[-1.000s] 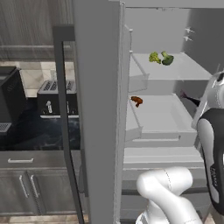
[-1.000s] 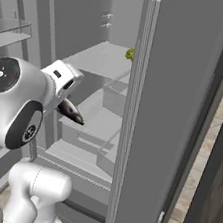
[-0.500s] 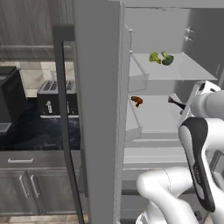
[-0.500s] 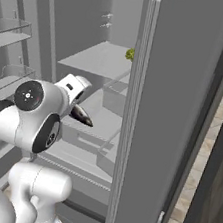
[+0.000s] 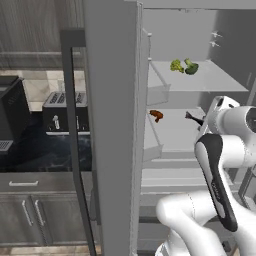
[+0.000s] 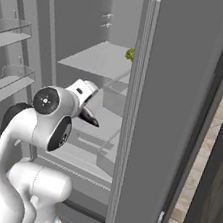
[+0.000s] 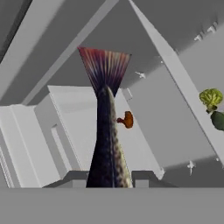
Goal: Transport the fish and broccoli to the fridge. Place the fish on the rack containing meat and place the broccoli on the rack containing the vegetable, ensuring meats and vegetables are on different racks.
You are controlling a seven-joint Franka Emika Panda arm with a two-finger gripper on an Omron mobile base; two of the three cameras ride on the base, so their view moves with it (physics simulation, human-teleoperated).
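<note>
My gripper (image 7: 109, 179) is shut on the fish (image 7: 106, 131), a dark, scaly fish whose fanned tail points away from the hand. The fish (image 5: 192, 118) hangs just above the front right of the fridge's middle rack (image 5: 175, 132), and it also sticks out of the gripper (image 6: 83, 110) as a dark tip (image 6: 89, 116). A small brown piece of meat (image 5: 156, 115) lies at the left of that rack, beyond the fish's tail (image 7: 126, 120). The broccoli (image 5: 176, 65) sits on the rack above, beside a darker green vegetable (image 5: 191, 67).
The open fridge door (image 5: 110, 125) with its dark vertical handle (image 5: 75, 150) stands left of the arm. A toaster (image 5: 65, 112) and a black appliance (image 5: 10, 120) sit on the dark counter beyond it. Door shelves (image 6: 14, 28) hang at the left.
The arm has carried the fish left and deeper into the fridge, over the middle rack. The grip is unchanged. Broccoli and meat have not moved.
</note>
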